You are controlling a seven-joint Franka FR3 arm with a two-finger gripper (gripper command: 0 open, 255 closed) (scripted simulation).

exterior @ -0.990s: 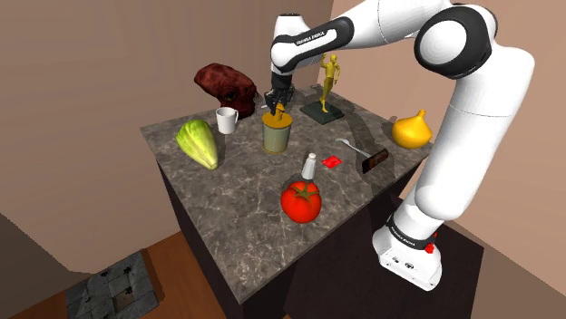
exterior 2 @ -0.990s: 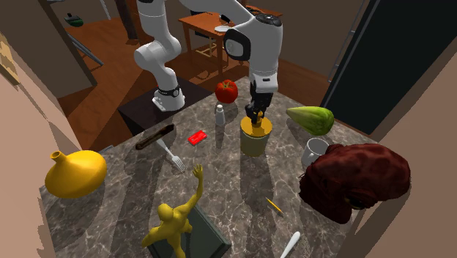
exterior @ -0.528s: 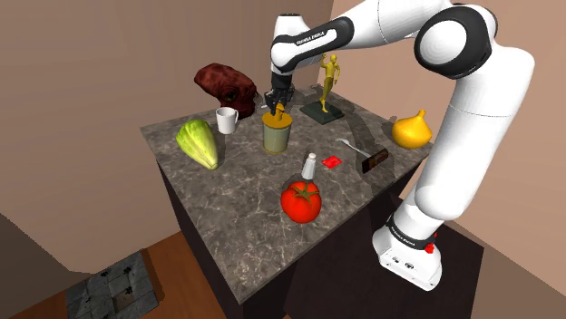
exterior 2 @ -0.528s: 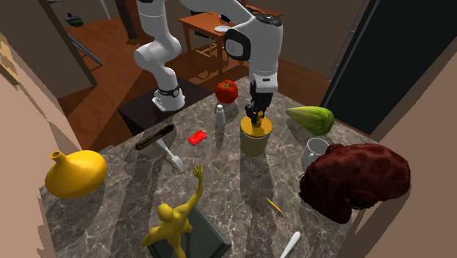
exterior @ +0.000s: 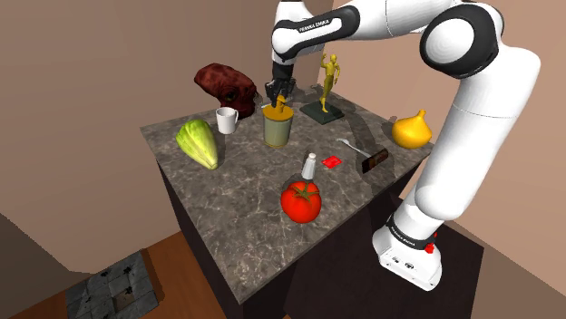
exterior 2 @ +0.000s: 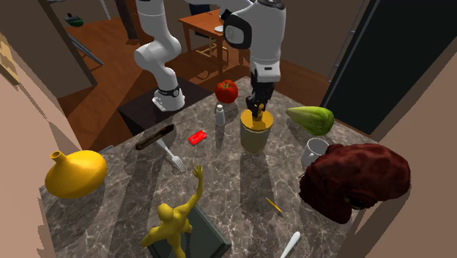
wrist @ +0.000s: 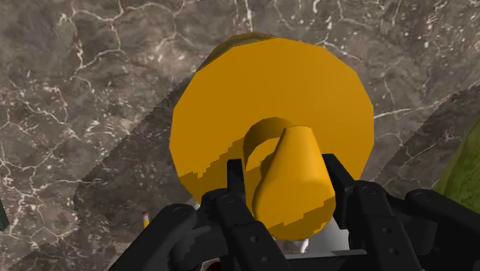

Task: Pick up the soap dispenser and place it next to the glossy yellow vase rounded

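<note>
Shoulder view: my tool [exterior: 277, 95] is clamped on the pump of the soap dispenser [exterior: 278, 130], mid-bench [exterior: 227, 213]. The yellow vase [exterior: 411, 130] sits at the bench's right corner. Lift straight up and clear the figurine [exterior: 326, 83].
Second exterior view: one dispenser, one vase, one tomato [exterior 2: 226, 91], one mug [exterior 2: 315, 152].
Wrist view: fingers [wrist: 246, 219] pinch the pump only, so I'd go slow and keep it upright.

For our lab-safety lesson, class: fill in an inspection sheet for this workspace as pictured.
surface: dark marbled counter, crowded.
job's things: soap dispenser, olive body, yellow top; yellow vase apart from it, near a counter corner.
clutter: tomato, white shaker, mug, green vegetable, gold figurine, fork, red packet, dark red lump.
pincer: shut on the soap dispenser's pump.
cables: nothing seen.
surroundings: wooden floor, tan walls, black area.
</note>
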